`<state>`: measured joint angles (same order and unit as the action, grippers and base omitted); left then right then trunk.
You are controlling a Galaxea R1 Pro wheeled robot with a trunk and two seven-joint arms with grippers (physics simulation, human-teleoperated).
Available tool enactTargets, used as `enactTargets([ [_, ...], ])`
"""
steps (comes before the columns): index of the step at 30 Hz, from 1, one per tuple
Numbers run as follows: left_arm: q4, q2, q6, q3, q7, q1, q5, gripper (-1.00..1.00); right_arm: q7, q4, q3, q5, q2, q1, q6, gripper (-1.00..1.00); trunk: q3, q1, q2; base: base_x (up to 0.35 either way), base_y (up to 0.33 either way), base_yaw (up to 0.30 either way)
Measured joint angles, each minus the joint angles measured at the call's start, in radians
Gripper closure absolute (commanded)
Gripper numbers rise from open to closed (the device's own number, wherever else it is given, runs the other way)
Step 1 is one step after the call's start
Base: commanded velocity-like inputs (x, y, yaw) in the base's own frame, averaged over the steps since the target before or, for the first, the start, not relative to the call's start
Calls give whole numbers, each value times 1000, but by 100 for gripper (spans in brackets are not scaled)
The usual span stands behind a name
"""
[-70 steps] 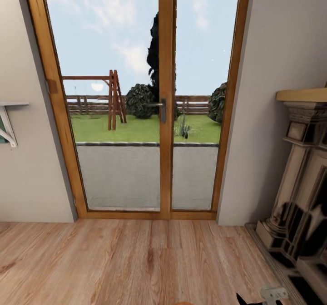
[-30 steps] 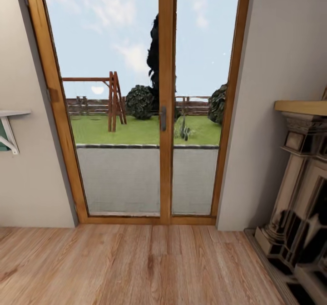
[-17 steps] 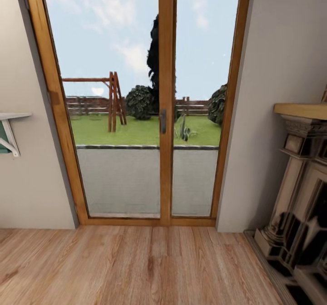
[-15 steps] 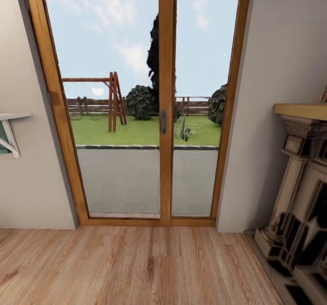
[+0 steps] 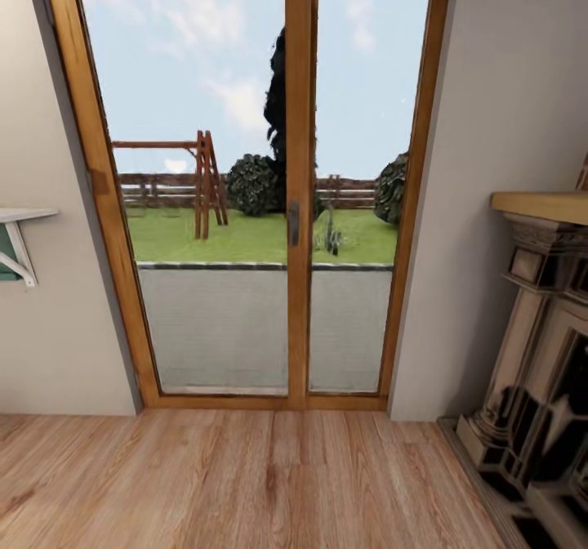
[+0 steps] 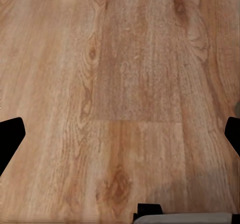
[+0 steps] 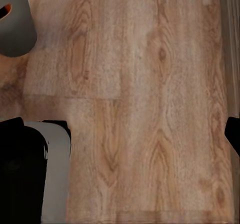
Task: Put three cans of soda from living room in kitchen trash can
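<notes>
I am facing the living room's wood-framed glass doors across the wood-plank floor. My left gripper hangs open over bare planks, its black fingertips at the picture's two sides and nothing between them. My right gripper is open over the floor as well. In the right wrist view a grey rounded object with an orange patch at its edge sits in a corner. I cannot tell whether it is the trash can or a soda can. No soda can is plainly in view.
A carved fireplace surround with a wooden mantel stands at the right, close to the floor's edge. A white bracket shelf juts from the left wall. A dark part of my own body lies under the right wrist.
The whole head view has slid down a little, so the camera moved. The gripper tip and the orange bit at the bottom edge of the earliest frame have left the picture.
</notes>
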<state>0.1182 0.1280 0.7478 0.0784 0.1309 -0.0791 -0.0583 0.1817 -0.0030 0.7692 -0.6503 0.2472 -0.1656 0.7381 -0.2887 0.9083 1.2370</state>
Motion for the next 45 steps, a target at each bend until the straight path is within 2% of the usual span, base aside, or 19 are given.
enactTargets([
  [7, -24, -2, 0, 0, 0, -24, 0, -100, -20, -5, -1, -2, -51, -1, -97, -100, 22, -27, -49, 0, 0, 0],
  [15, -65, -2, -2, 1, -2, -30, -2, -100, -24, -4, 1, 0, -62, -1, -129, -100, 47, -58, -105, 0, 0, 0],
  [18, -98, -6, -3, 2, -5, -33, -4, -100, -25, -3, -1, -2, -74, -1, -187, -100, 56, -69, -126, 0, 0, 0],
  [23, -123, -14, -9, 8, -13, -58, -10, -100, -26, -4, 4, 1, -102, -1, -237, -100, 72, -88, -161, 0, 0, 0],
  [27, -127, -14, -14, 19, -35, -63, -24, -100, -27, -1, 10, 4, -104, -1, -252, -100, 85, -104, -189, 0, 0, 0],
  [28, -128, -14, -15, 22, -44, -64, -31, -100, -26, 0, 11, 4, -104, -1, -256, -100, 88, -107, -196, 0, 0, 0],
  [29, -128, -14, -22, 28, -78, -64, -53, -100, -26, 1, 13, 5, -104, -1, -271, -100, 91, -111, -203, 0, 0, 0],
  [30, -129, -14, -28, 28, -85, -65, -55, -100, -26, 1, 13, 5, -104, -1, -274, -100, 94, -115, -210, 0, 0, 0],
  [37, -129, -13, -80, 30, -106, -68, -67, -100, -27, 1, 15, 6, -104, -1, -281, -100, 116, -142, -259, 0, 0, 0],
  [45, -129, -14, -94, 30, -109, -74, -68, -100, -27, 1, 16, 6, -103, -1, -282, -100, 141, -173, -315, 0, 0, 0],
])
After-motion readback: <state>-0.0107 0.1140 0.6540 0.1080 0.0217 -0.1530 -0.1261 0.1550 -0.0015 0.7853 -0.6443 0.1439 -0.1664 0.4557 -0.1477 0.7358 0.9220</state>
